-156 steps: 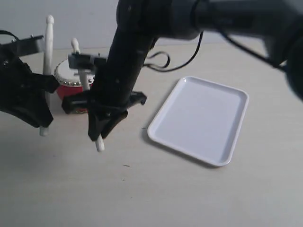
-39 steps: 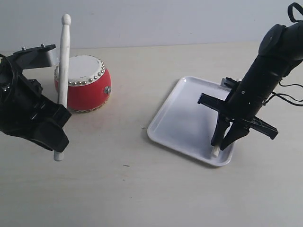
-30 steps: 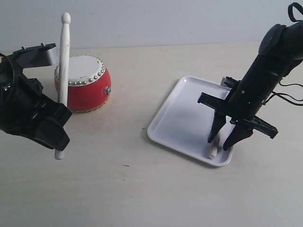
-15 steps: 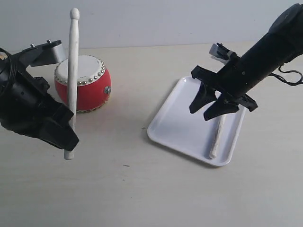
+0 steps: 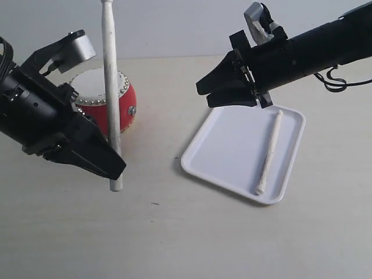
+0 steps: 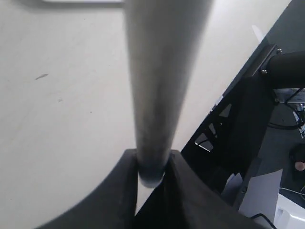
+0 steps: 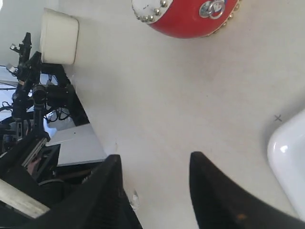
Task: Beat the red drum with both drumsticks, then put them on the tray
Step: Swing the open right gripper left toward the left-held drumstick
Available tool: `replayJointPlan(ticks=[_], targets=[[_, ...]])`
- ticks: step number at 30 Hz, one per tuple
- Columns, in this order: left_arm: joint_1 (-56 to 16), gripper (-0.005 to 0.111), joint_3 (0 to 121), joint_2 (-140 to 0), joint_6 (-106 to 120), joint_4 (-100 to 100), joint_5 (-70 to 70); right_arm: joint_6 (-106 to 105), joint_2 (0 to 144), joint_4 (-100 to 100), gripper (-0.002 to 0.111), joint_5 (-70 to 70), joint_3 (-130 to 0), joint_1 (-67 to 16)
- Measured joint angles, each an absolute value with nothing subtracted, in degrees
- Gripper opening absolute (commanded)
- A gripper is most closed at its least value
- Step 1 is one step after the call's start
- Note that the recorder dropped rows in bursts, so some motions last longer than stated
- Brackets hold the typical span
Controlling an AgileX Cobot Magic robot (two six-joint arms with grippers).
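Note:
The red drum point(image 5: 127, 103) stands at the back left, half hidden behind my left arm; the right wrist view shows its red side and metal ring point(image 7: 190, 19). My left gripper point(image 5: 114, 166) is shut on one drumstick point(image 5: 109, 87), held upright in front of the drum; up close the stick point(image 6: 162, 86) sits clamped between the fingers point(image 6: 152, 162). The other drumstick point(image 5: 269, 152) lies loose along the right side of the white tray point(image 5: 224, 145). My right gripper point(image 5: 204, 96) hangs open and empty above the tray's far left corner point(image 7: 288, 157), pointing towards the drum point(image 7: 155, 164).
A cream box point(image 7: 59, 36) sits at the table's edge beyond the drum. Past that edge are stands and cables point(image 7: 33, 90). The left wrist view shows the table's edge with a dark frame point(image 6: 248, 119) below it. A cable point(image 5: 340, 81) trails from the right arm.
The right gripper opened, left its drumstick lying on the tray, then rose and swung left towards the drum. The left arm carried its upright drumstick higher and to the right.

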State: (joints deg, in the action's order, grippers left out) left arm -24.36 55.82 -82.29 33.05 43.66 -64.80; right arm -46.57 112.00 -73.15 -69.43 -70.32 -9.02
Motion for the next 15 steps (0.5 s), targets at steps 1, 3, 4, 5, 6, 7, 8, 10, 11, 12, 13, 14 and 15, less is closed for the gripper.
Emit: replayJointPlan(ticks=[1,3,4,5,6,7,8,10,11,12,13,14,15], targets=[[-24.4,0.0,55.8,-82.3,33.5,43.8,-65.1,-46.6,111.7,-72.8,0.044,-69.4,-70.3,-9.3],[-24.2,0.0,55.6,-82.2,34.7,44.0,-65.5,-46.6,110.6,-72.1,0.044,-69.4,-69.5,-10.3],[-23.9,0.0,55.3,-82.2,35.1,44.2,-65.8,-46.7,110.1,-71.8,0.044,-69.4,-69.0,-11.1],[-23.3,0.0,55.0,-82.2,35.4,44.3,-65.8,-47.1,109.2,-71.4,0.044,-69.4,-68.5,-12.0],[-22.6,0.0,54.6,-82.2,35.3,44.5,-66.0,-47.6,108.7,-71.3,0.044,-69.4,-68.1,-13.0],[-21.5,0.0,54.1,-82.2,35.6,44.7,-66.3,-47.9,108.1,-71.1,0.044,-69.4,-67.7,-13.7],[-20.3,0.0,53.9,-82.2,35.8,45.0,-66.7,-48.7,107.3,-71.0,0.044,-69.4,-67.0,-14.8],[-17.4,0.0,53.1,-82.2,37.0,46.1,-68.1,-49.8,106.0,-70.9,0.044,-69.4,-65.9,-16.0],[-15.9,0.0,52.7,-82.2,38.2,47.6,-68.8,-50.6,105.3,-70.9,0.044,-69.5,-65.1,-16.7],[-14.6,0.0,52.3,-82.2,39.5,49.0,-69.0,-51.2,104.6,-71.0,0.044,-69.6,-64.5,-17.0],[-13.1,0.0,51.7,-82.2,41.1,51.2,-69.3,-52.0,103.9,-71.4,0.044,-69.7,-63.8,-17.3],[-11.8,0.0,51.1,-82.2,42.6,53.6,-69.4,-52.7,103.4,-72.1,0.044,-69.8,-63.2,-17.5],[-10.9,0.0,50.5,-82.2,43.7,55.4,-69.4,-53.2,103.0,-73.1,0.044,-69.9,-62.9,-17.5]])
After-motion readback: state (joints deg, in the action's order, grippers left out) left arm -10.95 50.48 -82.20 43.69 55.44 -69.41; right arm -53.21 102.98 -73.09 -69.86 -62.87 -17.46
